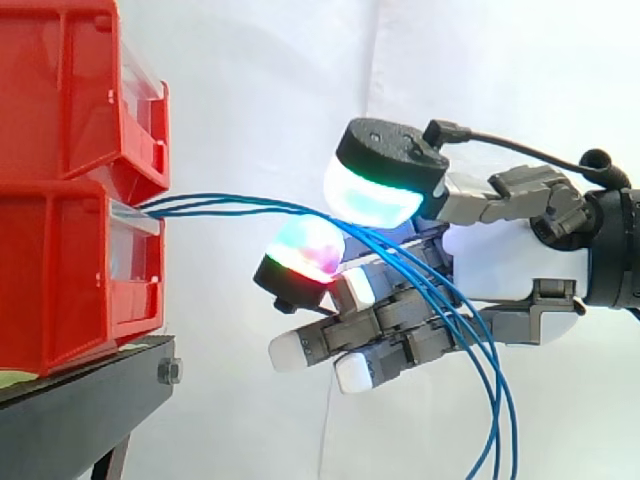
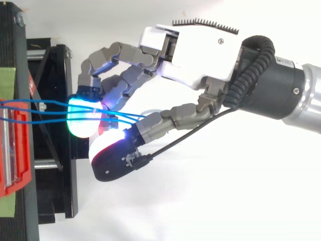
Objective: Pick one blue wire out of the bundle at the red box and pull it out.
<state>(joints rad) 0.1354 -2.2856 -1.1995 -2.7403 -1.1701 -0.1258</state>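
Note:
A few thin blue wires (image 1: 240,203) come out of the gap between the upper red bin (image 1: 60,90) and the lower red bin (image 1: 60,270). They run right, then hang down past the palm. My hand (image 1: 510,260) reaches in from the right with its fingers curled. The wires pass between the thumb pad (image 1: 375,195), glowing cyan and green, and a finger pad (image 1: 305,250), glowing red and magenta. Both pads close on the wires just right of the bins. I cannot tell how many wires are pinched. In the top view the wires (image 2: 125,119) cross the green pad under the hand (image 2: 200,45).
The red bins rest on a black stand (image 1: 90,400) at the left, with the white curtain behind. From above, the stand's frame (image 2: 55,191) lies beneath the fingertips and the red bin's edge (image 2: 15,150) is at the far left. Open room lies to the right of the stand.

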